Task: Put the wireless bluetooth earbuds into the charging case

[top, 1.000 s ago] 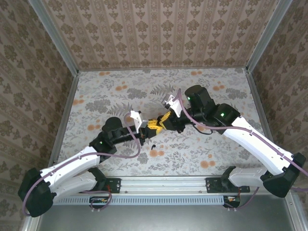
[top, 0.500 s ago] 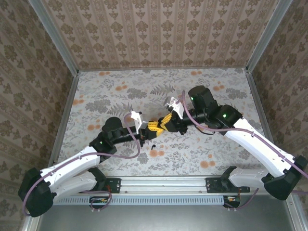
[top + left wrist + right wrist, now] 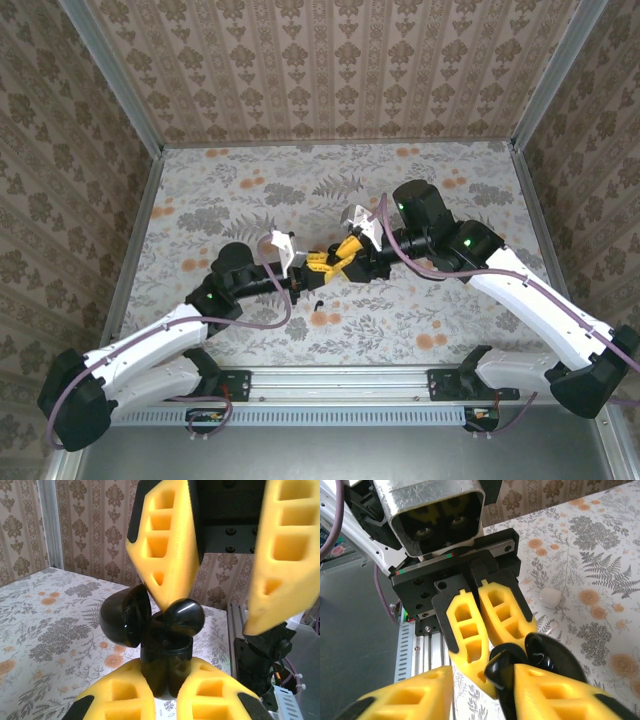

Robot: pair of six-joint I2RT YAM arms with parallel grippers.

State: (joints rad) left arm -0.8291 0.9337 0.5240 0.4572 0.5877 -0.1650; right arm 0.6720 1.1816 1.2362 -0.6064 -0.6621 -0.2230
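Earbud (image 3: 185, 617) at the mouth of its charging case (image 3: 165, 662): the glossy black bud rests on top of the open case, just beside the raised lid (image 3: 125, 616), which is tipped back to one side. From the wrist view it is hard to say whether the bud is fully seated in its well or only perched on the rim.

The left gripper (image 3: 167, 679) is clamped on the case body from below and holds it upright above the flowered table (image 3: 250, 190). The right gripper (image 3: 209, 616) comes in from the opposite side with its jaws apart. One yellow finger tip stands just beside the bud, the other is clear of it, and nothing is held between them.

A second earbud (image 3: 318, 303), a tiny black hook, lies on the table near the two grippers.

Both buds look very light, hard and smooth, likely to slip or flick away under a pinch. The safest hold is probably across the rounded body with a gentle squeeze, leaving the end that enters the well free. The case is rigid, but its hinged lid should not be pressed.
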